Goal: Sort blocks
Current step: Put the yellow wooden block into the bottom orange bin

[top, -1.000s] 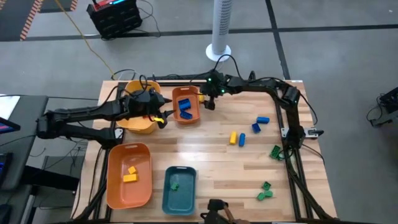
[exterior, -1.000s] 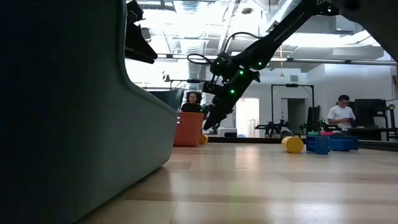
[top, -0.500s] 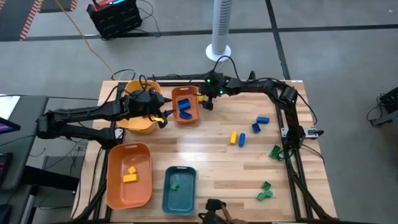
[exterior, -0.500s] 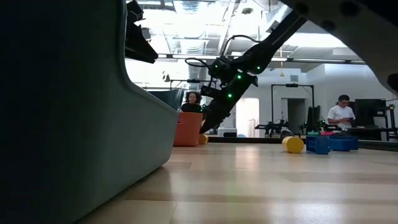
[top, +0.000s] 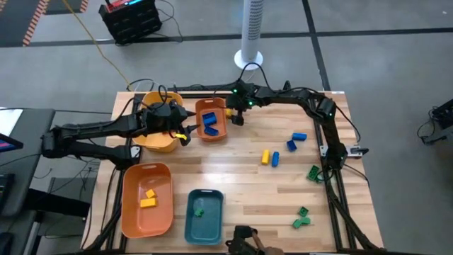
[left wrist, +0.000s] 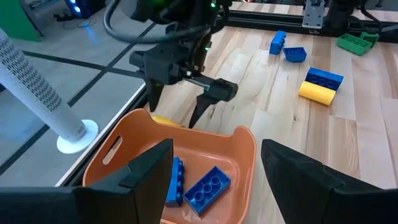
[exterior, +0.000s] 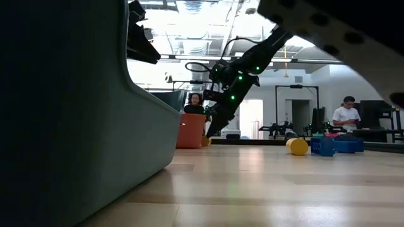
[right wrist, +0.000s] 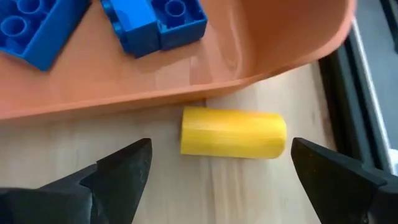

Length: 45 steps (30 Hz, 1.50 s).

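A yellow cylinder block (right wrist: 233, 132) lies on its side on the table, against the outside wall of the small orange tray (top: 211, 119), which holds blue blocks (right wrist: 152, 22). My right gripper (right wrist: 221, 149) hangs open just above this block, one finger on either side of it, touching nothing; the left wrist view shows it (left wrist: 174, 115) beside the tray too. My left gripper (left wrist: 214, 155) waits open over the tray's near-left side. Loose blue (top: 299, 136), yellow (top: 265, 156) and green (top: 313, 172) blocks lie on the table's right half.
A large orange tray (top: 134, 212) with yellow blocks and a teal tray (top: 212, 227) with a green block sit near the table's front left. A yellow tray (top: 159, 138) lies under my left arm. More green blocks (top: 301, 217) rest front right. People stand in the room behind.
My right gripper has moved down and a little toward the small orange tray, closing in on the yellow block beside it. Its fingers stay open.
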{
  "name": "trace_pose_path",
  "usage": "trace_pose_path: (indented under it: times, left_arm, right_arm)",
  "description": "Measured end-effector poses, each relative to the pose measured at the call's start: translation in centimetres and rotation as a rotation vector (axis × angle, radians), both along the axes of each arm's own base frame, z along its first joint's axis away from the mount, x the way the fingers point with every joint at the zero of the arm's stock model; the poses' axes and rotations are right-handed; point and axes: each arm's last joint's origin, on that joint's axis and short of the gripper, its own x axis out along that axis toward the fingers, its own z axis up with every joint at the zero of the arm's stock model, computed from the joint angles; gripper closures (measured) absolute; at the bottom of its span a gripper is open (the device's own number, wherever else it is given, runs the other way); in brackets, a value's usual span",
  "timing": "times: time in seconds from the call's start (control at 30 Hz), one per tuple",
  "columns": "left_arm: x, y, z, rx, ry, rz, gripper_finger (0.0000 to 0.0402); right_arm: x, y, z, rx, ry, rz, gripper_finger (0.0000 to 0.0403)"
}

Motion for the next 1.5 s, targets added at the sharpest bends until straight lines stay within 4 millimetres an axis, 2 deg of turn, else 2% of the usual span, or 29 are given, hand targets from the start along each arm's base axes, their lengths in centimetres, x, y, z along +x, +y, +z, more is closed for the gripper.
trace_pose_path:
  times: [0.23, 0.57, 0.73, 0.9, 1.2, 1.4, 1.5]
  left_arm:
    - [0.0, 0.0, 0.0, 0.000, -0.004, 0.000, 0.0162]
    - [0.1, 0.0, 0.2, 0.009, -0.014, -0.002, 0.0162]
    - [0.1, 0.0, 0.2, 0.012, -0.013, -0.003, 0.0162]
    - [0.1, 0.0, 0.1, 0.011, -0.011, -0.003, 0.0162]
    - [0.0, 0.0, 0.1, 0.012, -0.010, -0.003, 0.0162]
    - [0.0, 0.0, 0.1, 0.009, -0.007, -0.002, 0.0162]
    - [0.0, 0.0, -0.1, 0.004, 0.015, -0.003, 0.0162]
  right_arm:
    - [-0.1, -0.2, 0.1, -0.002, -0.015, 0.032, 0.0006]
    - [0.2, -0.3, -2.0, 0.026, 0.022, 0.035, 0.0006]
    - [0.4, -0.3, -1.8, 0.008, 0.006, 0.036, 0.0009]
    - [0.3, -0.4, -1.9, 0.002, 0.010, 0.043, 0.0036]
    - [-0.4, -0.4, -2.1, 0.042, 0.074, 0.039, 0.0113]
    - [-0.9, 0.0, -1.9, 0.042, 0.147, 0.016, 0.0118]
    - [-1.6, 0.8, -0.8, 0.050, 0.208, 0.011, 0.0119]
